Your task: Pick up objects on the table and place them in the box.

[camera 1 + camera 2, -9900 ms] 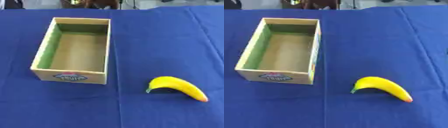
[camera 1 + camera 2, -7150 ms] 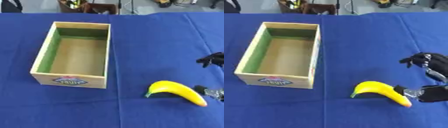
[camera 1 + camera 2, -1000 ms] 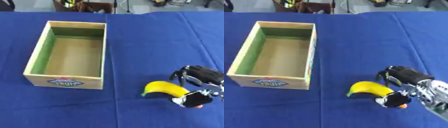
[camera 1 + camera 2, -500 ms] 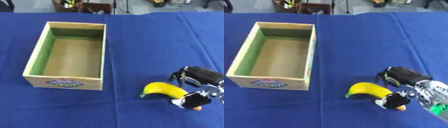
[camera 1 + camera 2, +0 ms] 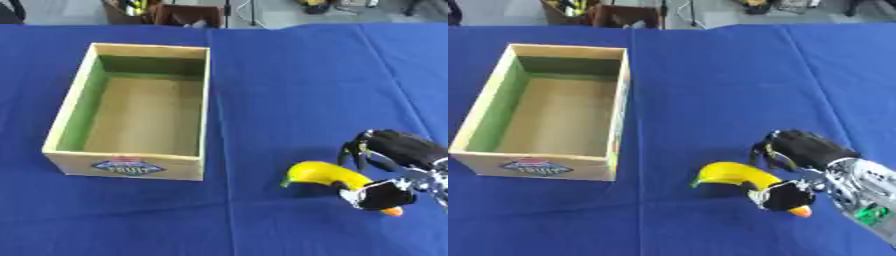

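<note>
1. Blue cloth-covered table (image 5: 289,75) filling nearly the whole view, a fold line running from the far edge toward the near edge past the box's right side; beyond the far edge, dim shapes too vague to name.

2. Open cardboard box (image 5: 131,165) on the left half of the table, long axis running away from the camera; green on the inside of the left and far walls, plain tan floor, nothing lying inside; a printed fruit label (image 5: 128,166) on the near outer wall.

3. Yellow banana (image 5: 732,175) on the cloth to the right of the box and nearer the camera, well apart from the box; curved with the hump upward in the view, greenish stem end pointing left toward the box, orange-tinted tip (image 5: 801,212) showing at the lower right past the hand.

4. Right hand (image 5: 802,150) reaching in from the lower right, black with silver wrist parts behind it; fingers (image 5: 765,147) curled down over the far side of the banana's right half, thumb (image 5: 780,197) pressed across its near side, so the fruit pinched between the two; whether lifted off the cloth or lying on it, not clear, though a dark shadow sits directly under it.

5. Left hand in neither view.
</note>
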Robot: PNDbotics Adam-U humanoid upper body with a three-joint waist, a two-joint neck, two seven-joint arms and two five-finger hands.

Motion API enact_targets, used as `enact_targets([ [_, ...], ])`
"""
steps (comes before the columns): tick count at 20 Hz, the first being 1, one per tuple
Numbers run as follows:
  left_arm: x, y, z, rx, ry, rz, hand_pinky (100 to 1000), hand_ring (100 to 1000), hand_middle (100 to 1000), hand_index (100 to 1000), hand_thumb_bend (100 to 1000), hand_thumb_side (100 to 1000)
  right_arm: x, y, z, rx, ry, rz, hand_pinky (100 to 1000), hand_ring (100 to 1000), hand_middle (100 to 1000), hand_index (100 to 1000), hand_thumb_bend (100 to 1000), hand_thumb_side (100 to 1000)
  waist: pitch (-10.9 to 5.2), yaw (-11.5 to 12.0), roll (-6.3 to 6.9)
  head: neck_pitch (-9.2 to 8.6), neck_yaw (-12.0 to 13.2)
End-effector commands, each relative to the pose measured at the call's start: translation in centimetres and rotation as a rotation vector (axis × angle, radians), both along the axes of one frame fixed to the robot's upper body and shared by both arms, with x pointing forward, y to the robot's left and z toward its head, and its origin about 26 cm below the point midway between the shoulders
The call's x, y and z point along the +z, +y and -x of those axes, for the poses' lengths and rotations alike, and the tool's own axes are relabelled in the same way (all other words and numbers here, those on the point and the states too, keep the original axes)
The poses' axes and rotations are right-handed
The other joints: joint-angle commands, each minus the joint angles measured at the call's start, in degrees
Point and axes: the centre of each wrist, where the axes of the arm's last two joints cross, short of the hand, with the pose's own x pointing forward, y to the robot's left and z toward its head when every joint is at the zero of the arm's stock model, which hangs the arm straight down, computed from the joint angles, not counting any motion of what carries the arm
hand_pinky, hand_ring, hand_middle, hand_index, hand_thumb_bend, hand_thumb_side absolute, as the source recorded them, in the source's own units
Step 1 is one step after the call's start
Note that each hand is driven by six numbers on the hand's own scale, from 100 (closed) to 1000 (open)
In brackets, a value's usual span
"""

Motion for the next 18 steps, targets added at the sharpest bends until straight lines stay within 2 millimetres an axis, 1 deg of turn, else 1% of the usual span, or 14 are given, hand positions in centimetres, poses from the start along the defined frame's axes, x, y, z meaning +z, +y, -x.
enact_targets([
  [1,0.87,-0.01,0.23,-0.009,-0.026,-0.022,550,709,773,901,100,1000,0.82,-0.37,0.20,-0.001,-0.039,0.021,742,777,454,799,226,470,-0.90,-0.03,-0.06,-0.57,-0.16],
  [4,0.85,-0.03,0.23,-0.011,-0.025,-0.024,550,709,773,901,100,1000,0.71,-0.37,0.24,0.000,-0.033,0.020,742,777,454,795,231,465,-0.85,0.01,-0.05,-0.65,-0.26],
  [6,0.85,-0.05,0.23,-0.012,-0.024,-0.025,550,709,773,900,100,1000,0.62,-0.37,0.20,0.000,-0.027,0.022,744,779,458,798,270,461,-0.81,0.08,-0.05,-0.65,-0.31],
  [8,0.86,-0.06,0.23,-0.013,-0.024,-0.025,551,710,773,900,100,1000,0.44,-0.40,0.14,0.001,-0.015,0.026,754,792,479,820,322,462,-0.74,0.21,-0.04,-0.67,-0.38],
  [11,0.85,-0.05,0.23,-0.014,-0.024,-0.024,550,709,772,899,100,1000,0.32,-0.42,0.02,0.002,-0.005,0.032,755,797,503,820,320,458,-0.64,0.27,-0.03,-0.70,-0.41],
  [14,0.87,-0.05,0.22,-0.015,-0.025,-0.024,550,709,771,897,100,1000,0.23,-0.51,-0.10,-0.003,-0.005,0.033,757,807,552,821,312,460,-0.59,0.26,-0.04,-0.73,-0.40],
  [18,0.88,-0.03,0.23,-0.015,-0.025,-0.024,550,710,771,896,100,1000,0.08,-0.64,-0.18,-0.007,-0.001,0.029,754,808,573,820,302,462,-0.55,0.27,-0.05,-0.80,-0.45],
])
